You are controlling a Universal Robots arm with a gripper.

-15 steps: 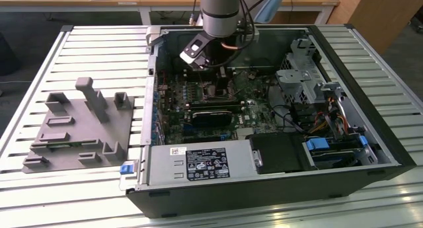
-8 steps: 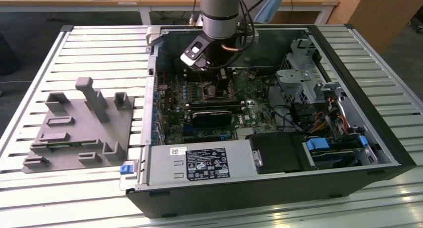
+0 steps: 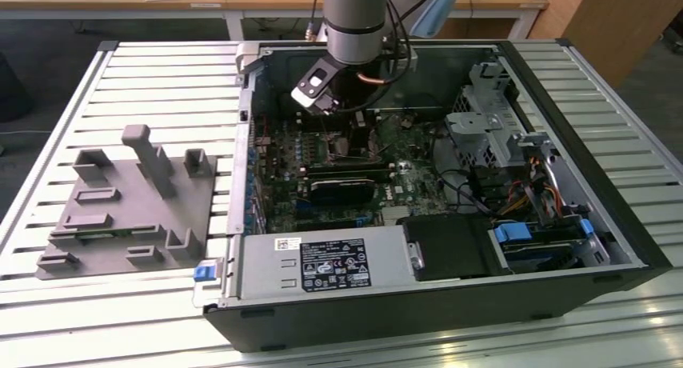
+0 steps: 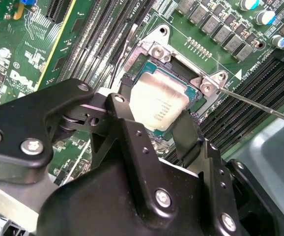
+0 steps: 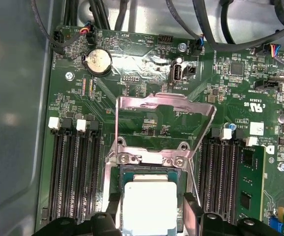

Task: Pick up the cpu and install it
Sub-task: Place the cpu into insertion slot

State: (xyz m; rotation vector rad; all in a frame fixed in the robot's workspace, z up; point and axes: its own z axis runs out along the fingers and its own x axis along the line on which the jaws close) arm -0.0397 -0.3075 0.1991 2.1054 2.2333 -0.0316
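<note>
Directly under the hand, the cpu lies flat within the open socket, silvery lid up, with a rim of green substrate showing round it in both wrist views. The hand straddles the chip, one side at each of two opposite edges. It is not clamped on the chip but open and slack beside it. The load plate stands swung up just beyond the hand, and the thin latch lever stands free off to one side. My judgement: a light, rigid part with a smooth metal top, so slippery from above. The contacts beneath it are fragile and tolerate no sideways drag or tilt. The hold belongs on the substrate's bare edges, squarely opposite, with gentle force and the chip kept level. Memory slots flank the hand closely, leaving little room to stray.
</note>
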